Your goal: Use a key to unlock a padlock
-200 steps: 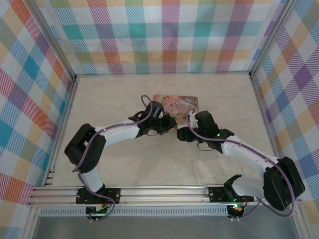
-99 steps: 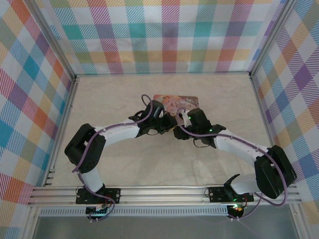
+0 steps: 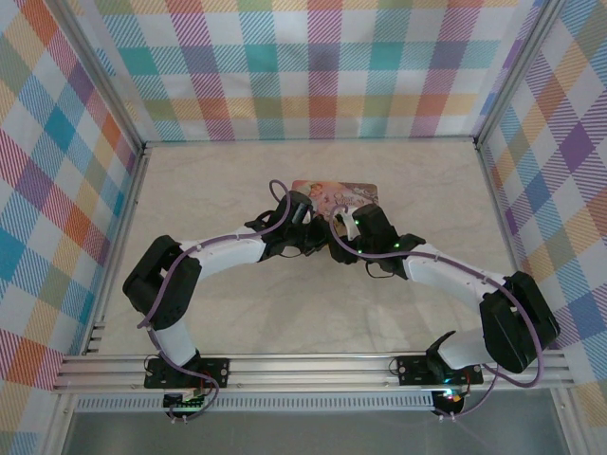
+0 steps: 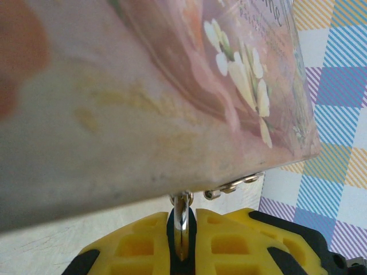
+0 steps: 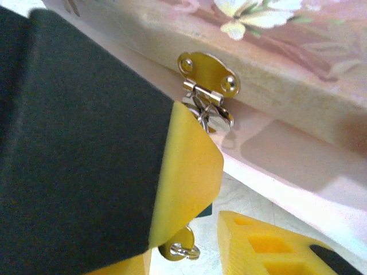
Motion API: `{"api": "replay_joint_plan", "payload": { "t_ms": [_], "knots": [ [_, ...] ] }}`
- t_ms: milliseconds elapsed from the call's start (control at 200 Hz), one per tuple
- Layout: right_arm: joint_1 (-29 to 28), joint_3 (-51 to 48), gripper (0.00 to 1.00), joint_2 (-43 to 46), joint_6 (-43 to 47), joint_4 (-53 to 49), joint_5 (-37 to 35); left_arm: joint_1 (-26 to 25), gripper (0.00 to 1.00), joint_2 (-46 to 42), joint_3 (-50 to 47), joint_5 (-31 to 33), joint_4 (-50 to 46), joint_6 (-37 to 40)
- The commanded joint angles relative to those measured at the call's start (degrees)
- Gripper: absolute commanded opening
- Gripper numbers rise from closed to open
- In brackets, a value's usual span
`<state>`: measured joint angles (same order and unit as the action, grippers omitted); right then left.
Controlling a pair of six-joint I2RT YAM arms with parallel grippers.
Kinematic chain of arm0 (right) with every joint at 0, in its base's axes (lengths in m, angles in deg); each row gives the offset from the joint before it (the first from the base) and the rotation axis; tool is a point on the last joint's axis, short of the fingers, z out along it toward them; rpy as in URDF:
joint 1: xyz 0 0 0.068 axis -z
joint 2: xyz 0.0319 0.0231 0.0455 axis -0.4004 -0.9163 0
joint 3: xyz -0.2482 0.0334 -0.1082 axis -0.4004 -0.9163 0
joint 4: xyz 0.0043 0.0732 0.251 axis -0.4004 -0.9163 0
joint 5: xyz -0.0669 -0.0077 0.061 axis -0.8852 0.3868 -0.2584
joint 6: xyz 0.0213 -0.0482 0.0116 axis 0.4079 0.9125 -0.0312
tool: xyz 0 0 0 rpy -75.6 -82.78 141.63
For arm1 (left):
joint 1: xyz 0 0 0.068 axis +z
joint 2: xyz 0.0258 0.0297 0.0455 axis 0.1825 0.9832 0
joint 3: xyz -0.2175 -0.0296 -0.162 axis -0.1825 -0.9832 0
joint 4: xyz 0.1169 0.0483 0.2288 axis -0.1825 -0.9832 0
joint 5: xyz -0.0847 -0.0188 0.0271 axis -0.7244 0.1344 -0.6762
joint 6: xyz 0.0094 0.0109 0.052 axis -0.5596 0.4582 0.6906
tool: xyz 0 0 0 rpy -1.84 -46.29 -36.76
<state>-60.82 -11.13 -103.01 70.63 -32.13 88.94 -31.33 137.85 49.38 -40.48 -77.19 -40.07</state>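
Note:
A pink flowered box (image 3: 337, 193) stands at the table's middle, with a brass hasp (image 5: 207, 71) on its front. The silver padlock (image 4: 181, 226) hangs from the hasp, and my left gripper (image 4: 182, 215) is shut on it from below. In the top view my left gripper (image 3: 313, 233) and right gripper (image 3: 342, 228) meet at the box's front. The key (image 5: 180, 247), a brass bow with a small ring, sticks out beneath the left gripper's big yellow and black finger (image 5: 183, 172). My right gripper (image 5: 189, 259) is open with the key's bow between its yellow fingers (image 5: 269, 246).
The box's front wall (image 5: 298, 143) is close ahead of both grippers. Marbled table (image 3: 237, 313) lies open in front of the arms. Checked walls (image 3: 57, 190) close in the left, back and right sides.
My right arm has swung left toward the box front and my left gripper, and its jaws have narrowed. The left arm and the box have not moved.

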Motion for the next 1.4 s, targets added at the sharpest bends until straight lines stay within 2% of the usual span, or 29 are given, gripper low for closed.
{"api": "replay_joint_plan", "payload": {
  "t_ms": [0,115,225,415,685,925,1145,1395],
  "knots": [
    [-0.63,2.48,0.33,-0.45,1.84,-0.23,-0.94,-0.60,0.04,-1.66,2.10,-2.49,1.55,-0.41],
    [-0.84,2.72,0.24,-0.84,2.35,-0.48,-0.91,-0.56,0.04,-1.76,1.92,-2.40,1.63,-0.50],
    [-0.89,2.36,0.00,-1.15,2.94,-0.40,-0.36,-0.59,0.04,-1.91,1.84,-2.32,1.55,-0.41],
    [-0.93,1.00,0.00,-1.19,2.62,0.42,0.17,-0.60,0.05,-2.01,1.71,-2.16,1.36,0.02],
    [-0.93,-1.49,0.00,-3.45,1.72,2.20,1.05,-0.61,0.17,-1.07,-1.89,-0.27,2.98,-0.29],
    [-1.01,-3.47,0.00,-7.37,-0.70,5.11,3.13,-0.31,0.20,0.63,-4.74,1.33,4.67,0.38],
    [-1.45,-4.12,0.00,-9.77,-1.39,6.77,4.12,0.18,0.37,0.10,-6.21,3.38,2.46,1.69],
    [-1.55,-4.76,0.00,-9.50,-0.91,7.19,4.13,1.10,0.40,-3.00,-9.29,5.41,0.83,2.44]
  ]
}}
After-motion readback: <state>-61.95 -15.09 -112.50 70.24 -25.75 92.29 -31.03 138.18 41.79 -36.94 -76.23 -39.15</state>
